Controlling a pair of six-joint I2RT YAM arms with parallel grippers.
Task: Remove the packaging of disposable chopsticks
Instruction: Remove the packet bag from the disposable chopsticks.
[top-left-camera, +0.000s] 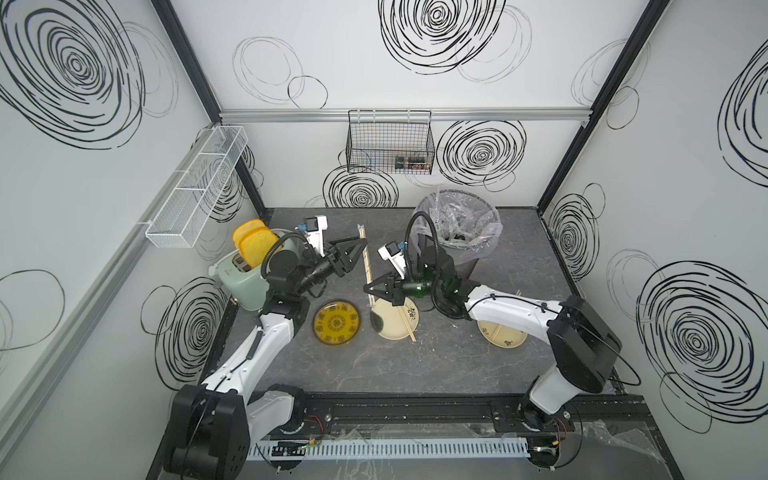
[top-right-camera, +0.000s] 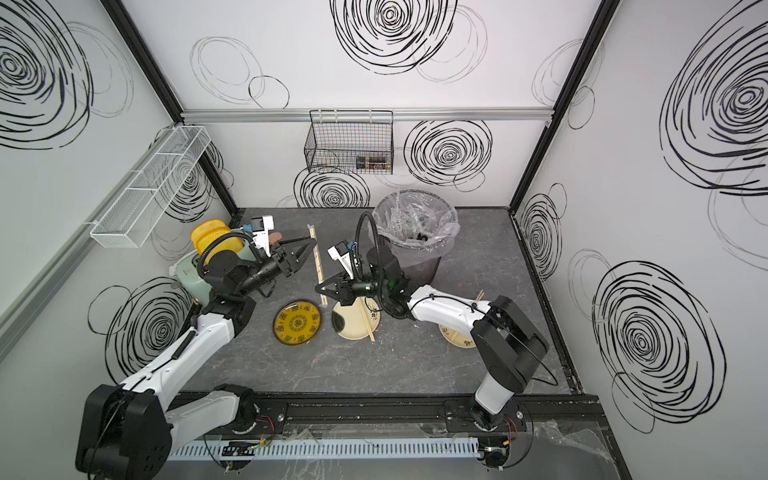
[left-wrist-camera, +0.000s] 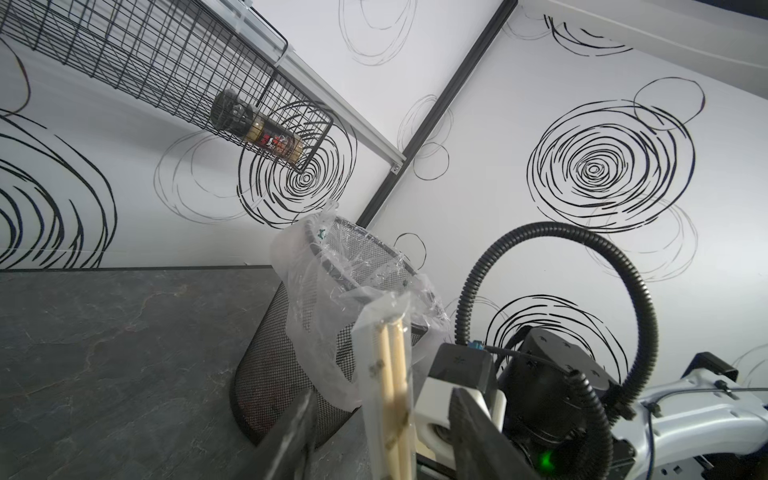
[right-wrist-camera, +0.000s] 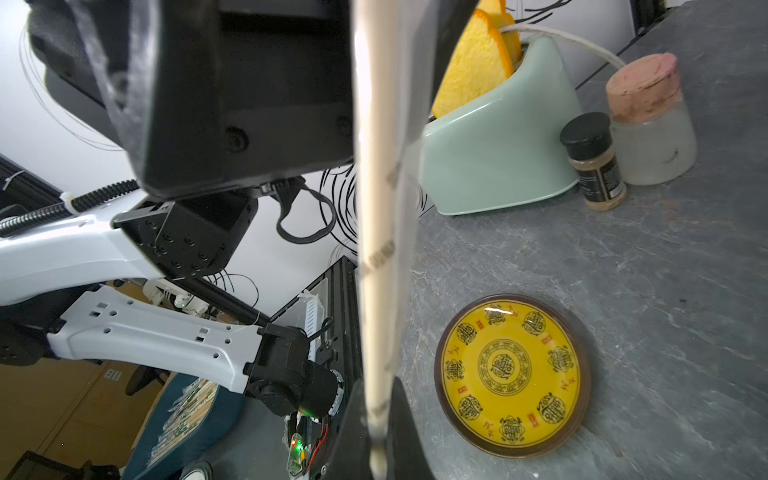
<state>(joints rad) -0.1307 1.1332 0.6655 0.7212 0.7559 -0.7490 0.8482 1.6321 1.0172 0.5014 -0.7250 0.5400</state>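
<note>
Packaging (top-left-camera: 365, 257) sleeves chopsticks (left-wrist-camera: 392, 374) above grey counter (top-left-camera: 415, 365) centre; right jaws clamped on its lower end, left jaws parted around top; swirl-patterned white walls (top-left-camera: 353, 50).

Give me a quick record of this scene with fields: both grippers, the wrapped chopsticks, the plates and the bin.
wrapped pair: disposable chopsticks inside clear packaging
left gripper: open, jaws either side of the pair's far end
right gripper: shut on the near end
cream plate: bare chopsticks lying across it
yellow plate: nothing on it
bin: clear liner, crumpled plastic inside
</note>
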